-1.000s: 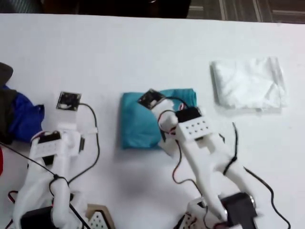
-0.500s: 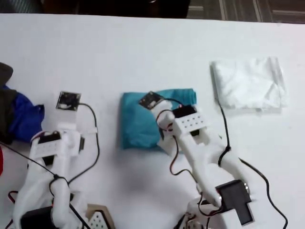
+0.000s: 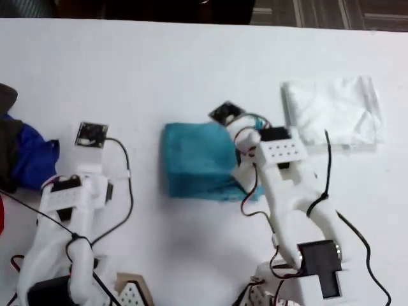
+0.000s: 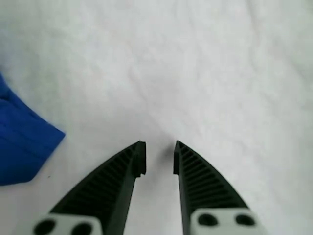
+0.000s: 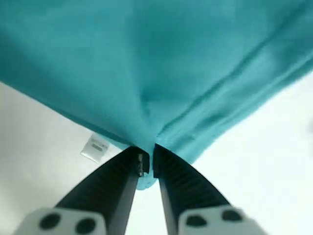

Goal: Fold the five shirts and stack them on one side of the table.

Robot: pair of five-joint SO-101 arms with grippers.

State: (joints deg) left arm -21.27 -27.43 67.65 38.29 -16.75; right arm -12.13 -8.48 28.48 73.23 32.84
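One white shirt (image 3: 335, 115) folded, right claw (image 5: 148, 164) pinching teal shirt (image 3: 194, 167), left claw (image 4: 159, 157) a little spread over table (image 4: 205, 68) beside blue shirt (image 4: 19, 142).

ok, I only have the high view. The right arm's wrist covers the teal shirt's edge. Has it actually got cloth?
Observer: Yes. The right wrist view shows the right jaws shut on a bunched fold of the teal shirt.
Operator: Anything else near the pinch?
Observer: A small white tag by the shirt's edge, close beside the jaws. I can't tell if it's attached.
Operator: And the left arm, holding anything?
Observer: No. In its wrist view the left jaws stand slightly open with nothing between them, over bare table. The blue shirt lies apart from them.
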